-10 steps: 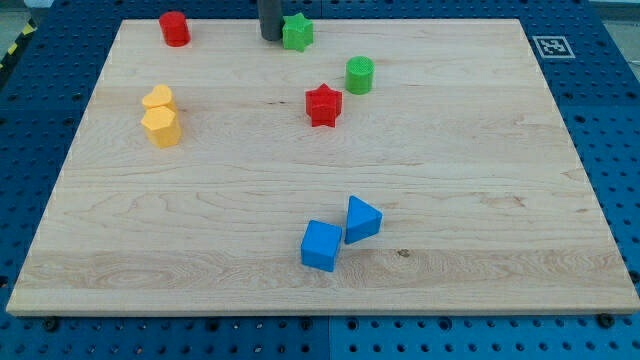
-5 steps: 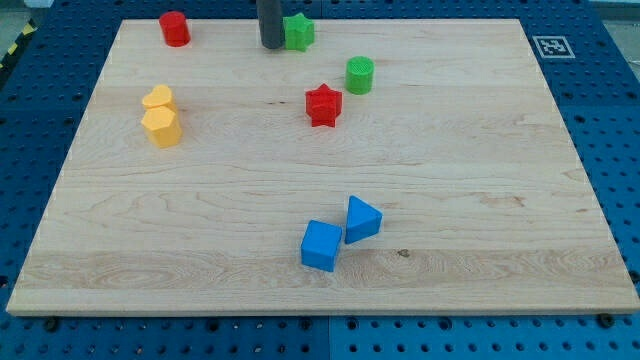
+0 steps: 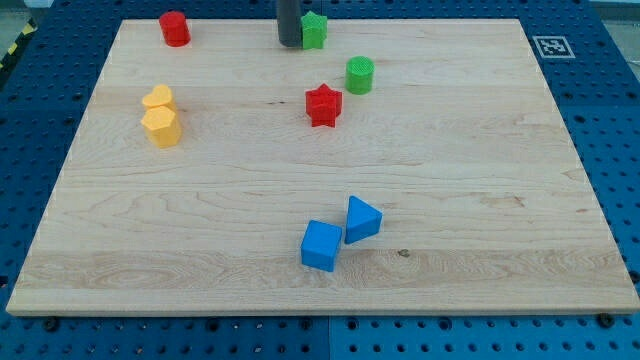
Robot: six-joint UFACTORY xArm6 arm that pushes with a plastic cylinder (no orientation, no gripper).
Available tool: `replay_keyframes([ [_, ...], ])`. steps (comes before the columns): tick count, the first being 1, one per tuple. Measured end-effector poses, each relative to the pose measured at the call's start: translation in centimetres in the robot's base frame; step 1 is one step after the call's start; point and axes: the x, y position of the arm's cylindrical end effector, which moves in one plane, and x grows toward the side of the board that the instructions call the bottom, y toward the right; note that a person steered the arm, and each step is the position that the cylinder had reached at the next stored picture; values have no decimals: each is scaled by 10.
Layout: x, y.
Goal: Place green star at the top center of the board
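Note:
The green star (image 3: 315, 30) lies near the board's top edge, about the middle of its width. My tip (image 3: 289, 44) is at the star's left side, touching it. The dark rod rises out of the view's top. A green cylinder (image 3: 359, 75) stands below and to the right of the star. A red star (image 3: 323, 105) lies below it.
A red cylinder (image 3: 175, 28) stands at the top left. Two yellow blocks (image 3: 160, 115) sit together at the left. A blue cube (image 3: 321, 245) and a blue wedge-like block (image 3: 362, 219) touch near the bottom middle. The wooden board (image 3: 480, 180) lies on a blue pegboard.
My tip has moved to the right along the top edge and pushed the green star to the right with it. The other blocks have not moved.

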Motion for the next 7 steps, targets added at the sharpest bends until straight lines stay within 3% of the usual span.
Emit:
replay_keyframes([
  [3, 0, 10],
  [5, 42, 10],
  [7, 70, -34],
])
